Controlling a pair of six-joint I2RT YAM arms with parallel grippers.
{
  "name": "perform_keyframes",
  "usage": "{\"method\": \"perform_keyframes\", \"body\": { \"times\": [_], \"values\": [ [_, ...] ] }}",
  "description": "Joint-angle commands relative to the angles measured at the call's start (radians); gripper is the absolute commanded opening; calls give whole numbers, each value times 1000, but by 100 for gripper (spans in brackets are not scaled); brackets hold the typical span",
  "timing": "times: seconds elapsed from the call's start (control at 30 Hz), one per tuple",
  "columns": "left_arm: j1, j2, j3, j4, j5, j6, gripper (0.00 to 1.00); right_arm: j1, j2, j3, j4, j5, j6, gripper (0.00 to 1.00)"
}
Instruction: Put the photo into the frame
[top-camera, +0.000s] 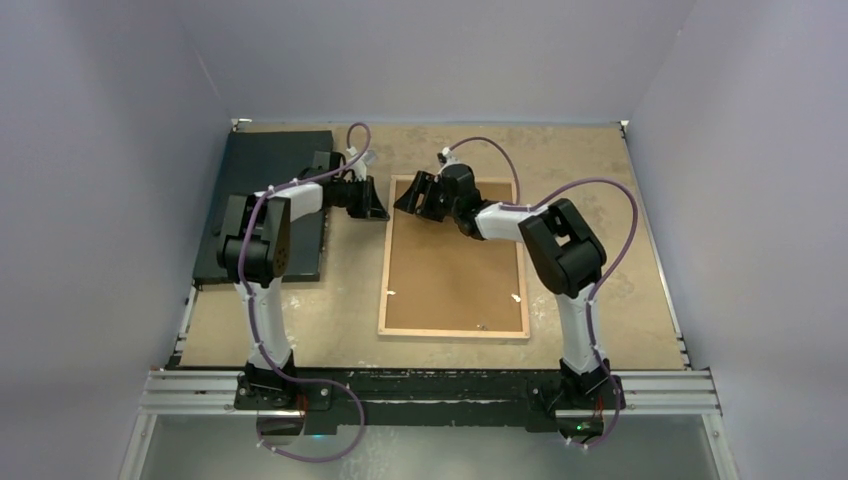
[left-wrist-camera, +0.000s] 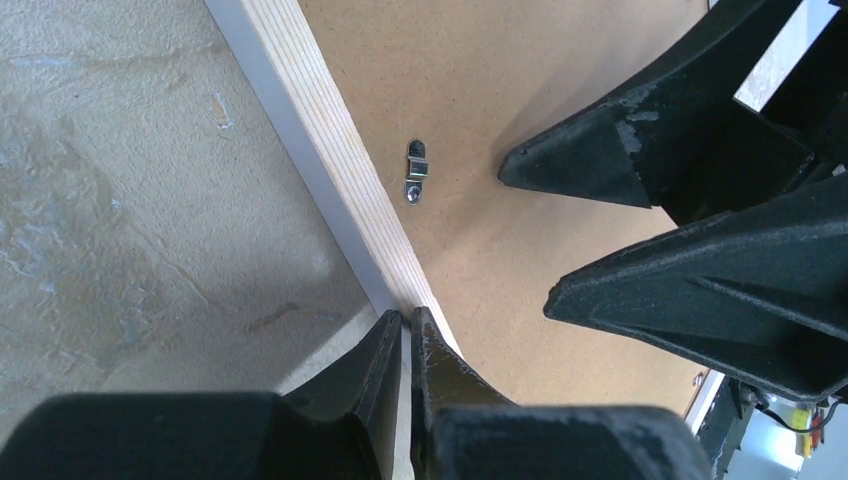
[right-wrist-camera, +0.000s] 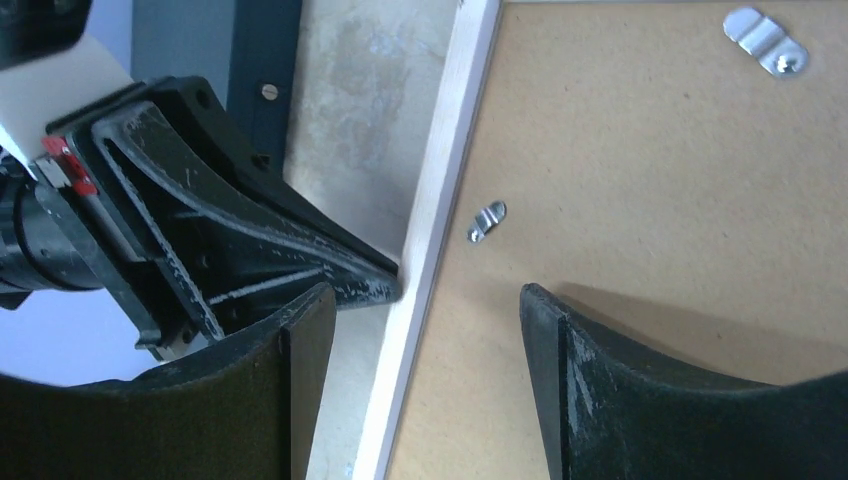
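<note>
Frame (top-camera: 455, 333) face down on desk (top-camera: 600, 200), backing (top-camera: 450, 270) inside.
Left end effector (left-wrist-camera: 408, 318) closed, empty, against frame; right end effector (right-wrist-camera: 422, 295) wide open, empty, near enough to collide.

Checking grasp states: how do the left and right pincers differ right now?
Left pincer is shut, tips at the frame; right pincer is open. Left reaches from outside the frame; right hangs over the backing panel. Both black, near the frame's far-left corner.
</note>
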Motion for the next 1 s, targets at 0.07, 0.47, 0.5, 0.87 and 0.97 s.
{"method": "perform_keyframes", "body": {
  "times": [0.07,0.47,0.5,0.87,0.97],
  "values": [
    [-2,-17,-40,30,-3,3,3,5,59,78,65,-43,49,70],
    [-1,-27,-56,43,-7,3,1,23,105,112,68,-43,74,68],
    [-2,-28,-57,43,-7,3,1,23,108,113,70,-44,77,68],
    [-1,-29,-64,40,-8,17,1,27,127,110,95,-23,104,67],
    [-2,-29,-64,40,-7,15,1,28,137,120,99,-25,112,67]
  ]
}}
